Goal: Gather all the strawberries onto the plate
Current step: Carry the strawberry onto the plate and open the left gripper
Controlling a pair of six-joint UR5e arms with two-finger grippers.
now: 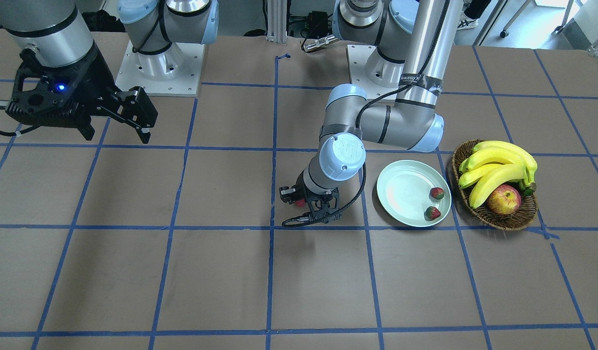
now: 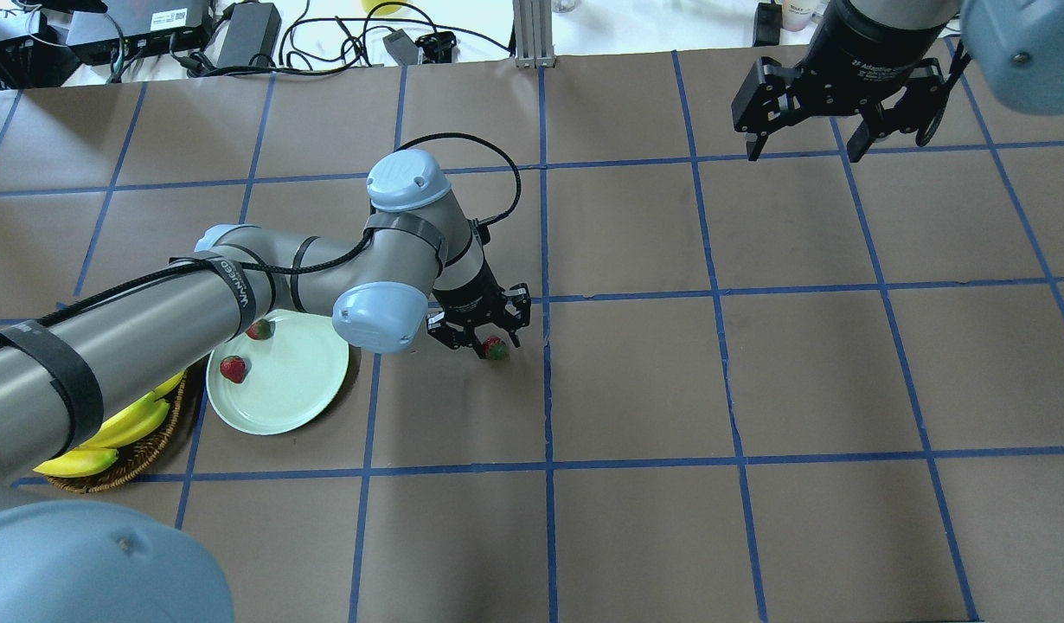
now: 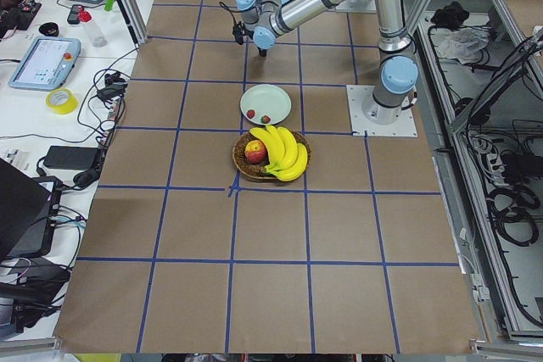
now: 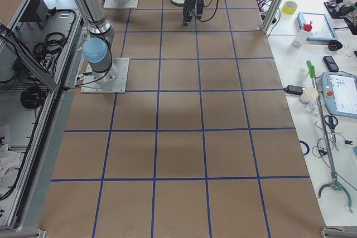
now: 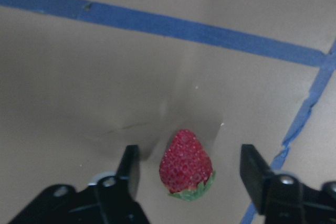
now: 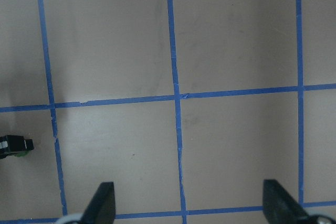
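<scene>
Two strawberries [image 1: 436, 193] [image 1: 432, 213] lie on the pale green plate [image 1: 401, 192]; the overhead view also shows them [image 2: 258, 329] [image 2: 233, 369] on the plate [image 2: 294, 381]. The third strawberry [image 2: 496, 348] lies on the table to the plate's right in the overhead view. My left gripper [image 2: 487, 339] is low over it and open. In the left wrist view the strawberry [image 5: 186, 163] sits between the two fingers [image 5: 128, 166], apart from both. My right gripper [image 2: 804, 147] hangs open and empty high over the far right of the table, with only bare table between its fingers [image 6: 102, 203].
A brown wicker basket [image 1: 503, 219] with bananas [image 1: 498, 165] and a red-yellow apple [image 1: 503, 199] stands right beside the plate, on the side away from the left gripper. Blue tape lines grid the brown table. Cables and gear lie beyond the table's far edge [image 2: 238, 35].
</scene>
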